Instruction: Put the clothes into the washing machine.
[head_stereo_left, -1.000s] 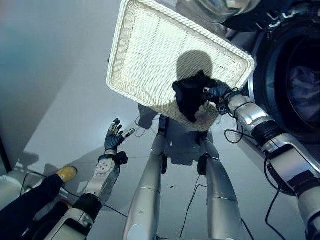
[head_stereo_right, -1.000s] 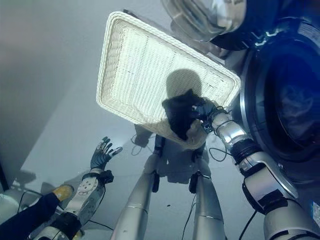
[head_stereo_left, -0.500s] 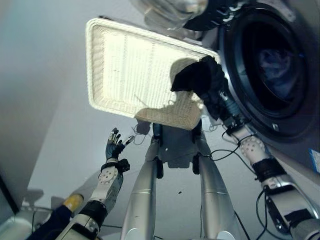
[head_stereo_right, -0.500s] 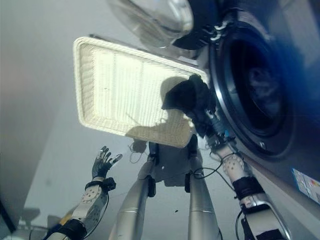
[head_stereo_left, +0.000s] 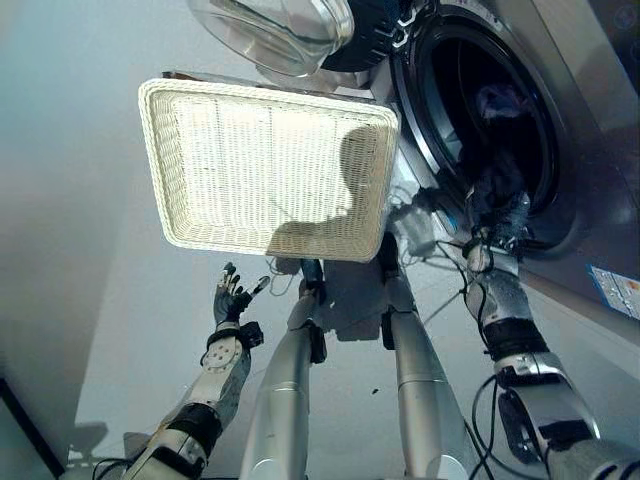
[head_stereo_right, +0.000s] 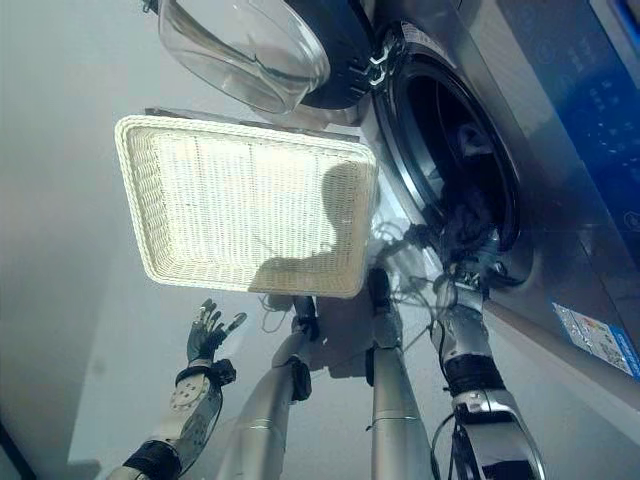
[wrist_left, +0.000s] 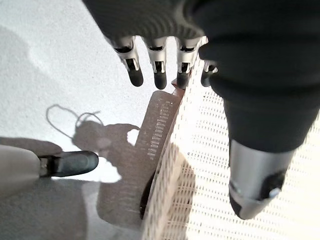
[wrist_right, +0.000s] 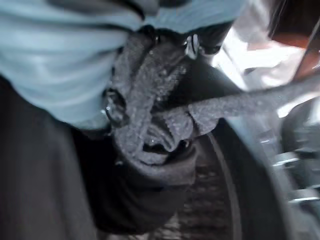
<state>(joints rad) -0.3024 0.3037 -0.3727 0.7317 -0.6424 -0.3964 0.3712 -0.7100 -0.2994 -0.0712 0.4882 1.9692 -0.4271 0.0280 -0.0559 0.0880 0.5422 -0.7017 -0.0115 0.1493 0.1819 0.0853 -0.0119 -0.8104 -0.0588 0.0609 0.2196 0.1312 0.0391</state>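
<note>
The left hand (head_stereo_left: 231, 298) hung low with fingers spread, holding nothing, near the white wicker basket (head_stereo_left: 200, 160). Further right, the right hand (head_stereo_left: 497, 215) reached to the lower rim of the washing machine (head_stereo_left: 560, 150), fingers curled round a dark garment (wrist_right: 150, 150) at the drum opening.

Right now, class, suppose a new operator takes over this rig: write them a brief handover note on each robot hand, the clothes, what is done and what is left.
Right robot hand: at the washing machine door opening, shut on the dark garment.
Left robot hand: open, idle, low beside the basket.
Wicker basket: no clothes in it.
Done: garment brought to the drum mouth, where other laundry lies inside.
Left: push it in, release.
</note>
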